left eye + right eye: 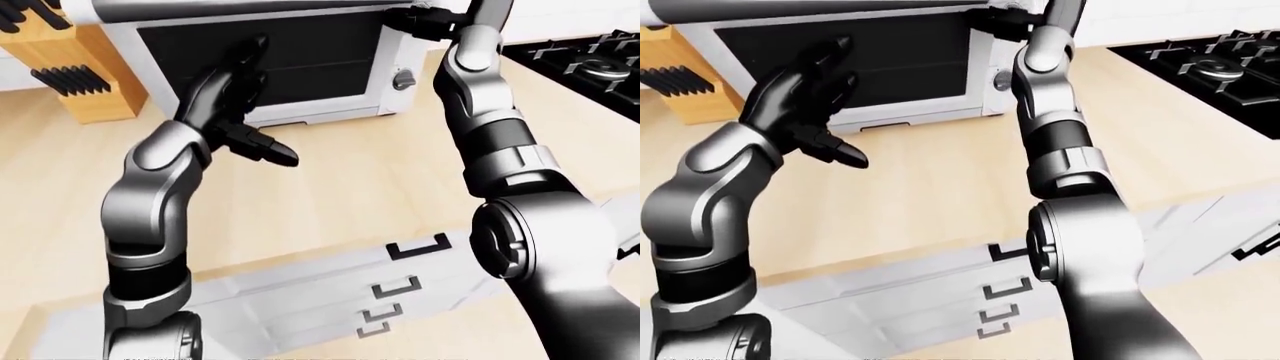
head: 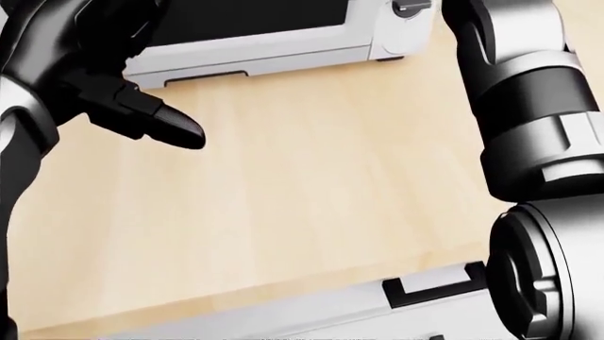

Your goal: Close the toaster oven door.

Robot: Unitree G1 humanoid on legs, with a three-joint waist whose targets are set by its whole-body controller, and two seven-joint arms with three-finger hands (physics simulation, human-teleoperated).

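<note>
Wooden counter, left robot hand in front of toaster oven door

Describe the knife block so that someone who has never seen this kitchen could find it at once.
Start at the toaster oven, the big silver box with a dark glass door at the top of the left-eye view. The knife block stands on the wooden counter at its left. It is light wood, with rows of black handles sticking out.

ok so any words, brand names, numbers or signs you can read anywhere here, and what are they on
None can be read.
Silver toaster oven with dark glass door: no brand or label shows.
Its round grey knob: no legible markings.
Wooden knife block: plain.
Black stove grates: no text.
White drawers with dark handles: no labels.
</note>
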